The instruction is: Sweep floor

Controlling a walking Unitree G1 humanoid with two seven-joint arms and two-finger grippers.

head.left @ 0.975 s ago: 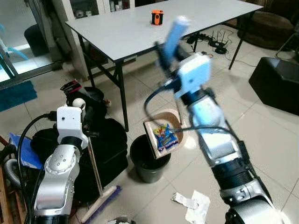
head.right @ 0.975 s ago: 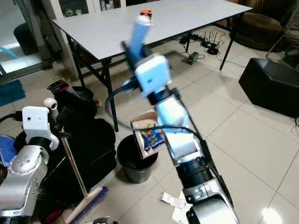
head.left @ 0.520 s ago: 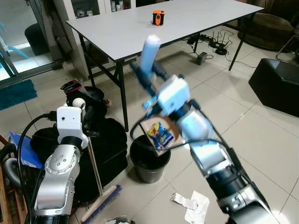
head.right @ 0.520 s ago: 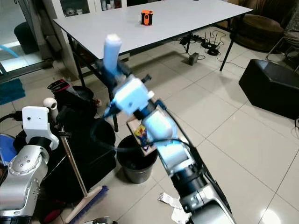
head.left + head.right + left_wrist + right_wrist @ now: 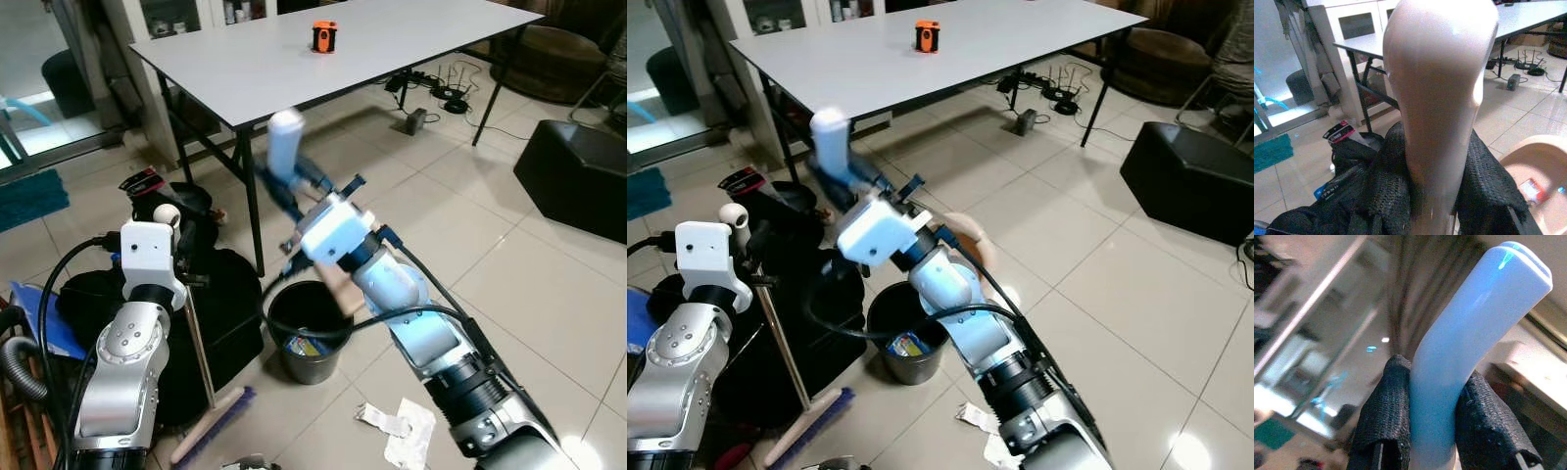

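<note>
Nearest us, crumpled paper litter [image 5: 400, 431] lies on the tiled floor [image 5: 549, 284] at near centre, not yet swept. At near left, the left tool [image 5: 1425, 196] has its two black fingers [image 5: 1386, 186] pressed against the pale handle of the broom [image 5: 211, 426], whose brush head rests on the floor beside a heap of black bags [image 5: 230, 294]; the left arm stands bent, wrist raised, handle nearly upright.

Just beyond the litter stands the black bin [image 5: 307, 331], with a colourful wrapper visible inside. The right arm reaches forward and leftward over it, elbow low and wrist lifted. The right tool [image 5: 1432, 406] is clamped on the light-blue handle of the dustpan [image 5: 338, 284], the handle pointing up and away and the tan pan hanging tipped just above the bin's right rim.

We judge the step in hand to be emptying the dustpan into the bin. The next move would call for righting the pan, lowering it to the floor beside the litter, and drawing the broom toward it.

Farthest, the white tabletop [image 5: 274, 59] carries a small orange object [image 5: 324, 36].
</note>
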